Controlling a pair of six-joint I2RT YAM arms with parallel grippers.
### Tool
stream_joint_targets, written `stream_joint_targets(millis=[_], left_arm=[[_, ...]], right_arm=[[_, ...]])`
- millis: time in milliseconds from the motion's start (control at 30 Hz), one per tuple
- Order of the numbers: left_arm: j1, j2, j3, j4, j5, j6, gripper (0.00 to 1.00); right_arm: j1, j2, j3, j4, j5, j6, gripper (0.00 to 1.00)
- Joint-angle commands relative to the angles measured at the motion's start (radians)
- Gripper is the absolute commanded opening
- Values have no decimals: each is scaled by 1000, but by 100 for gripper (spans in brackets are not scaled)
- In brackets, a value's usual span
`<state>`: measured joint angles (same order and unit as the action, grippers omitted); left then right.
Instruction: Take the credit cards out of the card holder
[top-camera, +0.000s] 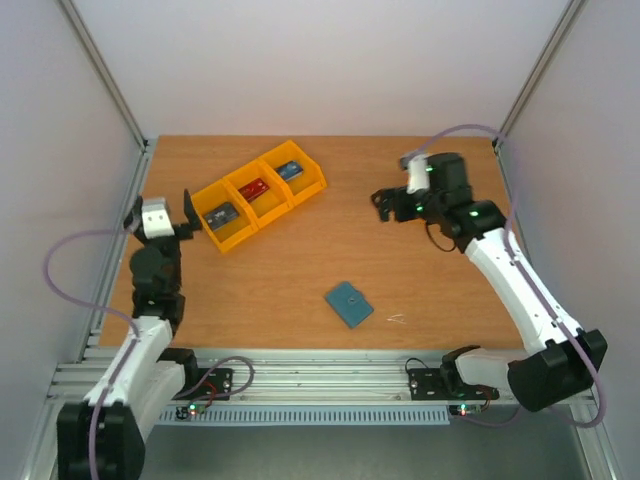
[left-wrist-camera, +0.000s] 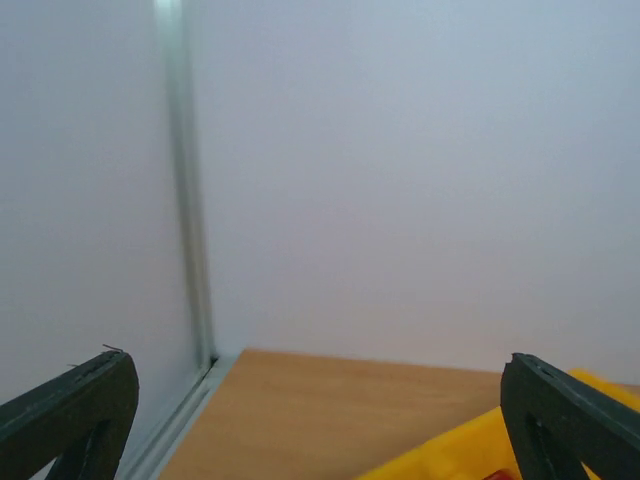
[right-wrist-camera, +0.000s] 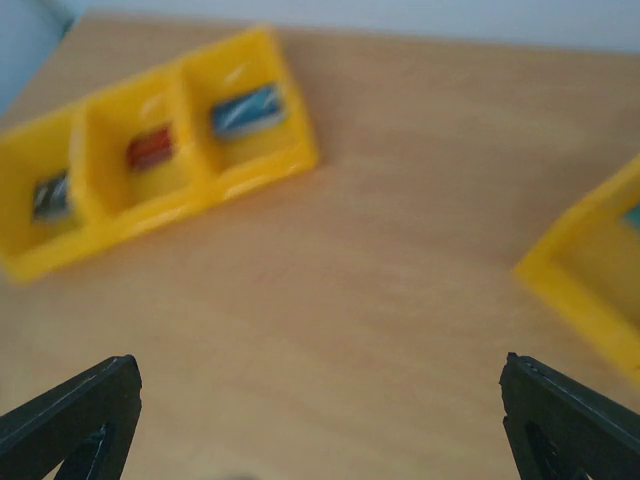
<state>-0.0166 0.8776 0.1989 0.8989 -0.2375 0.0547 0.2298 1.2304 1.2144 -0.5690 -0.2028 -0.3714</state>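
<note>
**Cards look to be out, both arms standing off with jaws wide**

Nearest, at six o'clock on the table (top-camera: 300, 262), the card holder (top-camera: 349, 304) lies flat, looks folded shut and has nothing touching it; emptied, I'd judge. At nine o'clock the left gripper (top-camera: 162, 205) stands on an arm reaching forward along the table's left edge, aimed at the far wall, jaws spread wide and empty. At two o'clock the right gripper (top-camera: 386, 207) sits on a long-stretched arm and faces toward eleven, just as wide, holding nothing. Farthest, at eleven, the credit cards (top-camera: 256, 188) sit one per compartment in the orange bins (top-camera: 270, 218): dark grey, red, blue. Sorted by colour, it seems.
</note>
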Motion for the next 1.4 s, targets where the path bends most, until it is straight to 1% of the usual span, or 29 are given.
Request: stream_joint_targets(millis=[0,33,67,133,167,233,333,433,533,633,700,800,933,1033,1067,1133,1167,1267,1367], left_arm=[[4,-161,377,-852,315,65,99],[4,-167,432,-973,415,63,99],[4,-176,472,-1034,492,52,99],[4,-206,512,-1085,566,-23,99],[4,-221,524,-1097,598,-110,99],[4,-240,543,-1118,661,-188,99],[1,-246,579,-1167,672,-288,99],[1,-228,610,-1241,695,-323,99],[1,-212,618,-1297,747,-308,99],[1,-219,602,-1279,781,-328,99],[1,-230,587,-1260,767,-340,99],[1,-230,569,-1260,744,-347,99],[1,-227,565,-1271,797,-350,99],[1,-219,566,-1241,864,-402,99],[1,-216,566,-1220,900,-416,99],[1,-210,564,-1199,931,-438,99],[1,-208,561,-1191,943,-446,99],[1,-201,555,-1193,942,-455,100],[1,-201,549,-1184,942,-456,99]], right_arm=[[214,74,72,-398,152,-5,99],[248,92,76,-445,171,17,99],[282,105,70,-479,192,43,98],[366,124,29,-516,279,112,99],[417,136,7,-523,308,136,99],[508,175,-39,-531,317,170,99],[602,248,-86,-521,291,236,98],[660,316,-110,-479,258,275,98],[675,379,-129,-450,259,285,99],[675,440,-152,-432,271,287,99],[675,479,-162,-426,286,288,98],[675,518,-180,-378,268,272,98],[675,549,-174,-336,237,260,92],[675,563,-170,-310,214,248,89],[675,568,-168,-304,190,245,87],[675,575,-170,-298,174,243,79],[675,577,-169,-299,177,244,75],[675,577,-160,-319,199,255,70],[675,568,-150,-339,261,266,63]])
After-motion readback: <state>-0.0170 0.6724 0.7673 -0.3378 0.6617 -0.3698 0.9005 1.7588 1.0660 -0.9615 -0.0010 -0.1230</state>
